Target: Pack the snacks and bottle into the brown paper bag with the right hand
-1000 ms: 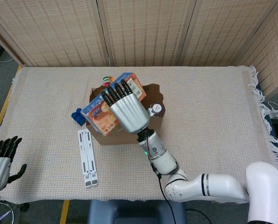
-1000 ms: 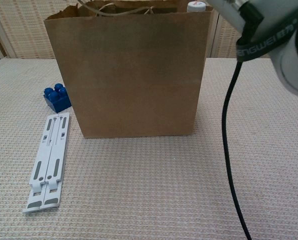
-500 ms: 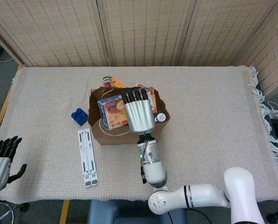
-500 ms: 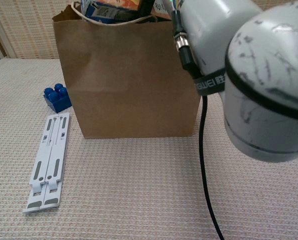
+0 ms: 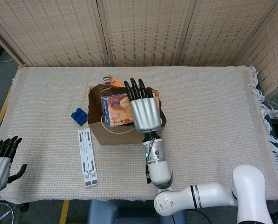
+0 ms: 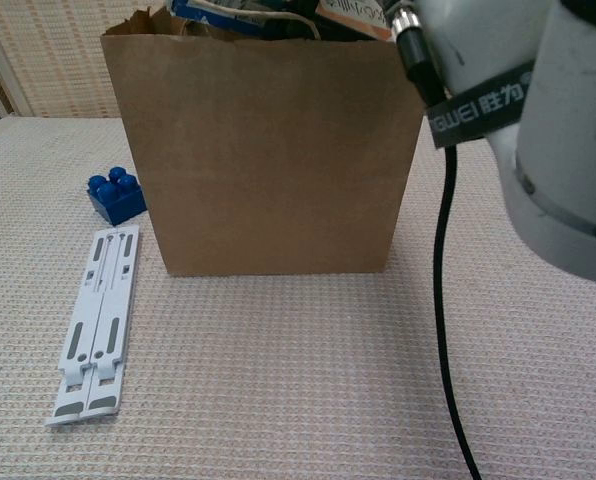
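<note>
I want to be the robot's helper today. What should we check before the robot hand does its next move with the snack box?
1. Brown paper bag standing upright on the table: ok.
2. Snack box over the bag's open top: ok, it lies across the mouth.
3. Box fully down inside the bag: not ok, it sticks up past the rim in the chest view.
4. Right robot hand gripping the box or only resting on it: cannot tell, its fingers lie flat on top.
5. Bottle packed: ok, its white cap showed inside the bag earlier.
6. Blue block, white folding stand and left robot hand out of the way: ok, all left of the bag.
</note>
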Robot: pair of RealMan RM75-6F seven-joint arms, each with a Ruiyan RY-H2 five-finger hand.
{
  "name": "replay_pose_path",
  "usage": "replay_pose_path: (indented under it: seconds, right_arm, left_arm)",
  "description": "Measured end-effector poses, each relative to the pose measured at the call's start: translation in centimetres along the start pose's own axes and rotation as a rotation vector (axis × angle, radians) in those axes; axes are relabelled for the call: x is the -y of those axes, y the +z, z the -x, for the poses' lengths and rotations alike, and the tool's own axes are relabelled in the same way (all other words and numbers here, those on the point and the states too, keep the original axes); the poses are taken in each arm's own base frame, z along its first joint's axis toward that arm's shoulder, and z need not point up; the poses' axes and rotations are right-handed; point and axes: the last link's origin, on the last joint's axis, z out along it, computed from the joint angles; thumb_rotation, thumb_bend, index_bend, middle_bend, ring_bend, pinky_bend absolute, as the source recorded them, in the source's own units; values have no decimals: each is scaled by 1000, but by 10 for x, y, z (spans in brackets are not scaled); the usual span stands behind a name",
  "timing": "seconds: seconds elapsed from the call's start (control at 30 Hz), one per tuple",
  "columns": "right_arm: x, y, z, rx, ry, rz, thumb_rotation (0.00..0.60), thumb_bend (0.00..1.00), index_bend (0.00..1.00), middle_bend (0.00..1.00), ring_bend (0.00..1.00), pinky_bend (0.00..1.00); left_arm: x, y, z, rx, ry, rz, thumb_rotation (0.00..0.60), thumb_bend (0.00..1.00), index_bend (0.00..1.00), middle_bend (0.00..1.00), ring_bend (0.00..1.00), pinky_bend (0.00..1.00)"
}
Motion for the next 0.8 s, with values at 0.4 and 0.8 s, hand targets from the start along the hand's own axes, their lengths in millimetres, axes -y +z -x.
replay_pose_path:
  seconds: [0.4,0.8]
  right_arm:
    - [-7,3,-5,-8,31,2,600,0,0,0,0,227]
    - [3,6,-17,-13,165,-11,600,0,0,0,0,217]
  left_arm:
    - [0,0,0,-1,5,-1,600,352,23,0,0,0]
    - [0,0,0,1,3,0,600,351,23,0,0,0]
